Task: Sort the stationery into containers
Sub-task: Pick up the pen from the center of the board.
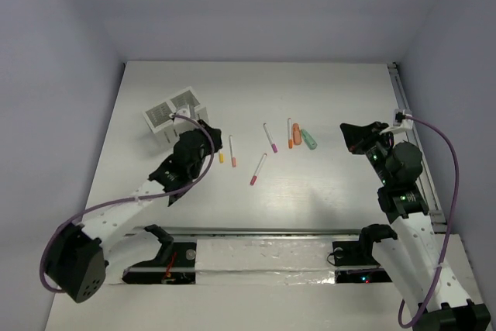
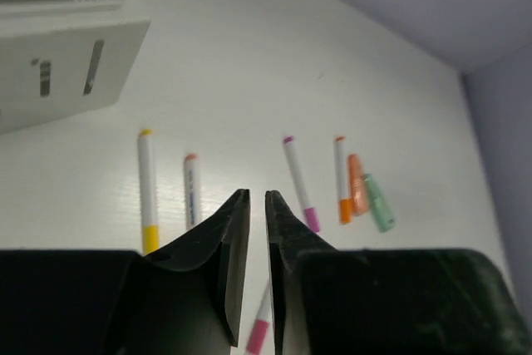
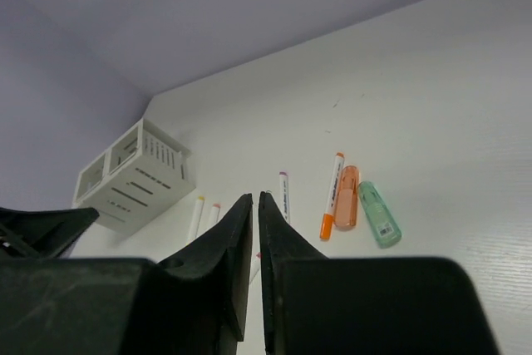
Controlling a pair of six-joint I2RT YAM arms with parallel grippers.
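Claws nearly closed and empty, the left gripper (image 2: 257,197) and right gripper (image 3: 254,199) hover over the table (image 1: 333,83), seemingly ready for a pick. Beyond them, at mid-frame, white pens (image 1: 270,137), an orange marker (image 1: 297,134) and a mint marker (image 1: 309,139) lie loose and unsorted. Farthest back, upper left, the organiser box (image 1: 174,110) stands open-topped just beside the left gripper, within easy reach for drops.

- You have five thin white pens (image 1: 269,137) lying loose.
- You have two stubby ones: one orange marker (image 1: 297,135) and one mint-green marker (image 1: 309,140).
- You have one white organiser box (image 1: 172,112), with two compartments.
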